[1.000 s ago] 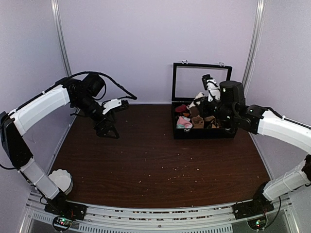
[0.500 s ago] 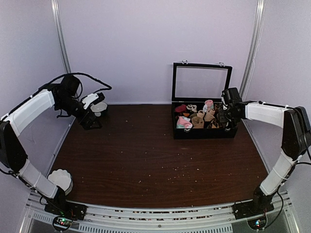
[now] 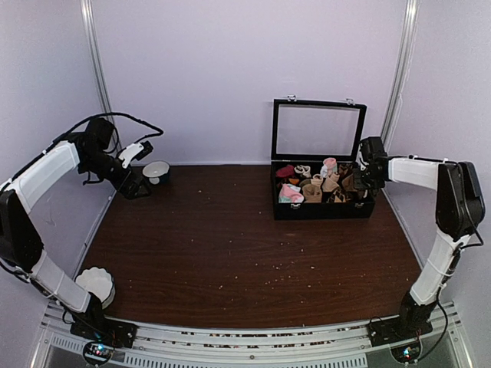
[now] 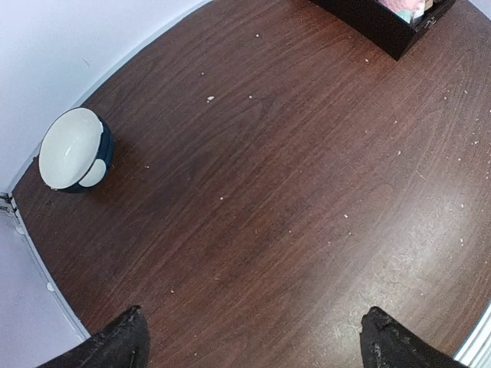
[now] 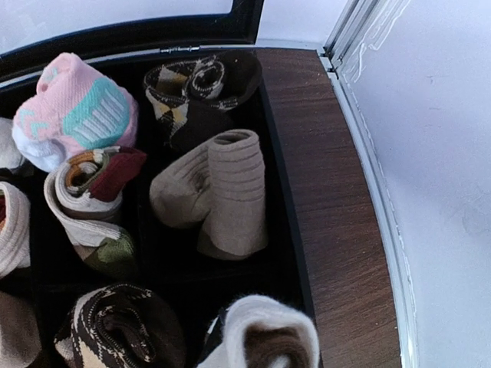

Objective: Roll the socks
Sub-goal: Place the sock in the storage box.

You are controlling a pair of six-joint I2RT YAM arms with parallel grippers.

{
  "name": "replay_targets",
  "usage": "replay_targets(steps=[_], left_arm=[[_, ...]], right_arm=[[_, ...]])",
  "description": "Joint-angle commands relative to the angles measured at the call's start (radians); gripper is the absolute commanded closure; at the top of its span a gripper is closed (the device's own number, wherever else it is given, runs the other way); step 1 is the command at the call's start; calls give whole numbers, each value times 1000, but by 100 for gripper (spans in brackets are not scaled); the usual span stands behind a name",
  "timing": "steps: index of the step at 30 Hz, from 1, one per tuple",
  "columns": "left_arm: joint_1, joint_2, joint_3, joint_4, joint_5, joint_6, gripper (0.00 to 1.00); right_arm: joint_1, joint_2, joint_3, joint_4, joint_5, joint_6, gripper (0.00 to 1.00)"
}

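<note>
The socks (image 5: 222, 192) are a fuzzy white roll with a brown inside at the front right of the black box (image 5: 288, 230), shown in the right wrist view; from above they are hidden by my right gripper. My right gripper (image 3: 364, 175) hovers at the box's right edge, looking down on that roll. Its fingers do not show in its own view and that roll appears held. My left gripper (image 4: 257, 345) is open over bare brown table, far left near the wall (image 3: 132, 184); both dark fingertips (image 4: 123, 343) are wide apart.
The box has its glass lid (image 3: 318, 130) standing open and holds several other rolled socks, one pink and white (image 5: 80, 115). A white and dark blue bowl (image 3: 156, 170) (image 4: 73, 149) sits at the back left. A white round object (image 3: 97, 284) lies at front left.
My left arm has pulled back leftward to the wall, uncovering the bowl. My right arm has withdrawn from above the box to its right edge.
</note>
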Motion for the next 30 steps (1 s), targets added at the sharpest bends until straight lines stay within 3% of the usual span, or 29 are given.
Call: replay_targets(steps=[1, 12, 21, 22, 26, 28, 30], left_arm=[[25, -19, -11, 54, -9, -17, 2], [29, -49, -14, 41, 16, 10, 2], [30, -64, 4, 44, -28, 3, 2], [31, -67, 3, 46, -34, 1, 2], [41, -86, -14, 61, -65, -8, 2], [50, -97, -26, 76, -85, -12, 2], [68, -110, -41, 103, -99, -22, 2]], right_arm=[[-3, 29, -6, 16, -7, 20, 100], [-45, 103, 34, -20, -38, 25, 94], [-45, 47, -30, -14, -87, 29, 44], [-45, 29, -36, -15, -87, 29, 34], [-45, -58, -57, -20, -111, 26, 22], [-45, -119, -78, -12, -123, 29, 1], [-44, -197, -113, 1, -133, 30, 0]])
